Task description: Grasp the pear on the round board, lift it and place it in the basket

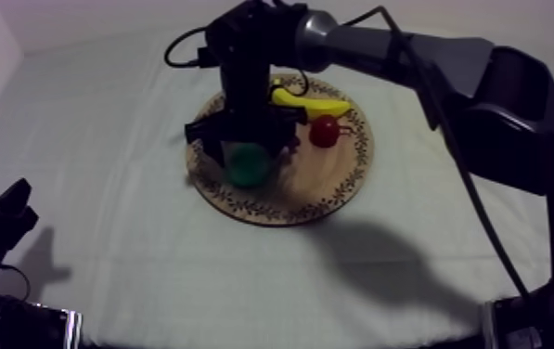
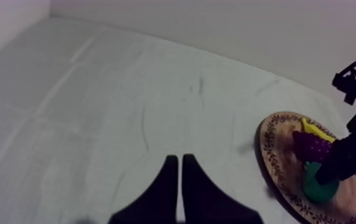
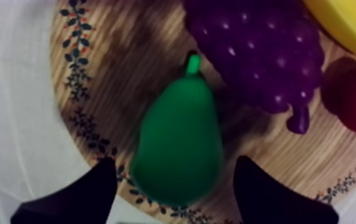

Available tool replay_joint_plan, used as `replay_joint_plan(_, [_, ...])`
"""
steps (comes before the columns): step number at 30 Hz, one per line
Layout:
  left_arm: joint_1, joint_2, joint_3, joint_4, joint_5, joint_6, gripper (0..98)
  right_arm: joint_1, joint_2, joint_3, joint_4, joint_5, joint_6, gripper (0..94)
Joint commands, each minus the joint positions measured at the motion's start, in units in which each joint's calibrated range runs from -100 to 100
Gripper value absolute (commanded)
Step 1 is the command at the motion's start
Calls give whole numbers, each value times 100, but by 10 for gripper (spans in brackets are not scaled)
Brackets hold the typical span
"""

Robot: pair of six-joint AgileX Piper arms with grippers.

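Note:
The green pear (image 3: 180, 146) lies on the round wooden board (image 3: 126, 65), stem towards the purple grapes (image 3: 257, 53). My right gripper (image 3: 177, 196) is open, one black finger on each side of the pear's fat end, not touching it. From above, the right gripper (image 1: 246, 148) hangs over the pear (image 1: 246, 167) on the left part of the board (image 1: 336, 190). My left gripper (image 2: 177, 179) is shut on nothing and hovers over bare cloth, resting low at the left (image 1: 2, 223). From there the pear (image 2: 318, 186) shows under the other arm.
A yellow banana (image 1: 313, 104) and a small red fruit (image 1: 325, 131) lie on the board's far right part, close to the grapes (image 2: 312, 146). Open cloth (image 1: 104, 139) spreads left of and in front of the board.

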Motion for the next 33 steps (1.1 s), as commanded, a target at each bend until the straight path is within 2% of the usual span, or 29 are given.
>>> replay_joint_plan(1, [1, 2, -2, -3, 0, -1, 1, 8, 116, -53, -9, 11, -15, 592])
replay_joint_plan(8, [1, 2, -2, -3, 0, -1, 1, 8, 408, -193, -11, -65, -50, 559])
replay_joint_plan(18, [1, 2, -2, -3, 0, -1, 1, 38, 464, -132, -53, -264, 64, 393])
replay_joint_plan(25, [1, 2, -2, -3, 0, -1, 1, 28, -31, 228, -35, -339, 90, 382])
replay_joint_plan(33, [1, 2, -2, -3, 0, -1, 1, 34, -1399, 541, 57, -99, 141, 387])
